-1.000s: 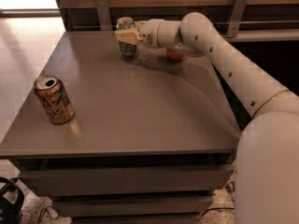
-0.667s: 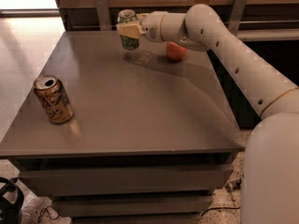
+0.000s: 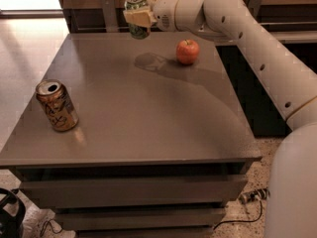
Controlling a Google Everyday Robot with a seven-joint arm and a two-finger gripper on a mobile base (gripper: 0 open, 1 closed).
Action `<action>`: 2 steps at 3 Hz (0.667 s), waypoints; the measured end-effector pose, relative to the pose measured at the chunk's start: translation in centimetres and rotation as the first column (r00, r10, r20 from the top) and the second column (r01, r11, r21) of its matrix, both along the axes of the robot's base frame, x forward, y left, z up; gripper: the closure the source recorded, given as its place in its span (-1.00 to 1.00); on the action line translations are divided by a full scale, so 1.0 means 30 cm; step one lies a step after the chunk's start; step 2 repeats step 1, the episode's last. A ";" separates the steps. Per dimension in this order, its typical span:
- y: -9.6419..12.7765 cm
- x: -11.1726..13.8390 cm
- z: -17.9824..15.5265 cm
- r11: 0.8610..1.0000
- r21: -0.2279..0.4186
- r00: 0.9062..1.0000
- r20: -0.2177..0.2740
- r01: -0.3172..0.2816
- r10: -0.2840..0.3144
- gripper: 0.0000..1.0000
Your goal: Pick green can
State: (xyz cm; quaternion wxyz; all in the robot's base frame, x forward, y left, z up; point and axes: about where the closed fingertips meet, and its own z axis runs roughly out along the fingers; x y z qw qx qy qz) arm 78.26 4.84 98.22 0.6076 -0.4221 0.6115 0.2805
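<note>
**Lift step: green can [image 3: 135,0] held off the table [image 3: 148,133]**

The green can is clamped by the gripper [image 3: 137,18], its jaws closed on it, in the air over the table's far side, left of the apple [image 3: 187,51]. Next, a steady raise is needed.

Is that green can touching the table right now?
Apart. The camera view shows the green can clamped in the gripper above the table, its shadow lying separately below.

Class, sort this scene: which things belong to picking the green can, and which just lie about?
Job: green can, held above the table, far side; gripper, shut around it.
Lying about: orange-brown can; apple; both on the table.
</note>
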 end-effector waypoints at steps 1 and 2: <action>0.002 -0.015 0.063 1.000 0.009 0.999 0.051 -0.016 0.015 1.00; 0.002 -0.015 0.063 1.000 0.009 0.999 0.051 -0.016 0.015 1.00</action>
